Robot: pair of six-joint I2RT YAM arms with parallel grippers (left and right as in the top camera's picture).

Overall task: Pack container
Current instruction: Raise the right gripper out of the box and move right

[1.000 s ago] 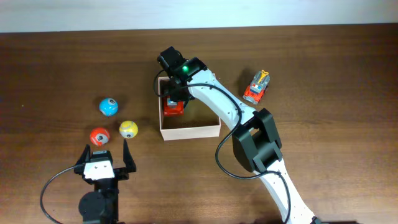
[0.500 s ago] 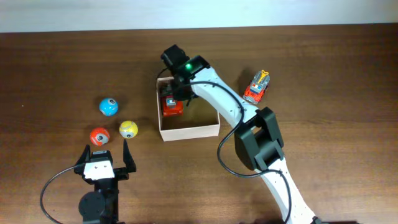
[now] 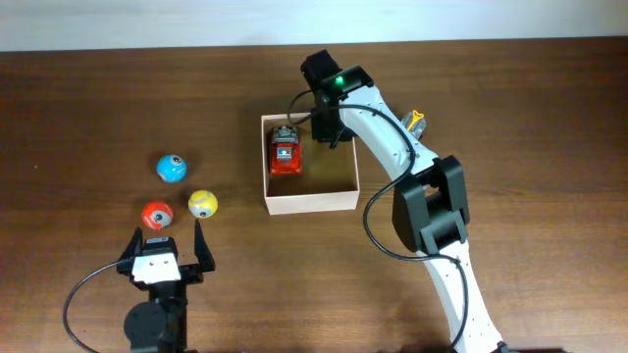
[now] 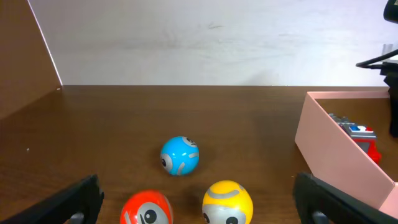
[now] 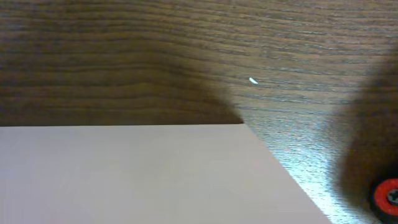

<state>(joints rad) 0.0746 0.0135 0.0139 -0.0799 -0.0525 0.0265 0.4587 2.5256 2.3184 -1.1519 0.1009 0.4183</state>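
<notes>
The container (image 3: 339,201), a cream-white square box, stands mid-table. A red toy truck (image 3: 286,155) lies in its far left part, and its roof (image 4: 357,132) shows over the wall (image 4: 333,152) in the left wrist view. My right gripper (image 3: 329,130) hangs over the box's far right edge. Its fingers do not show in the right wrist view, where a pale box wall (image 5: 124,174) fills the lower half. My left gripper (image 3: 166,235) rests open near the front edge. Red (image 4: 147,208) and yellow (image 4: 227,202) balls lie just beyond its fingers.
A blue ball (image 3: 171,168), a yellow ball (image 3: 202,204) and a red ball (image 3: 157,215) lie left of the box. A second toy truck (image 3: 416,120) peeks out behind the right arm; one red wheel (image 5: 388,194) shows in the right wrist view.
My right gripper has moved from over the box's left part to its far right edge. The box has slid a little to the right. The red truck now lies uncovered.
</notes>
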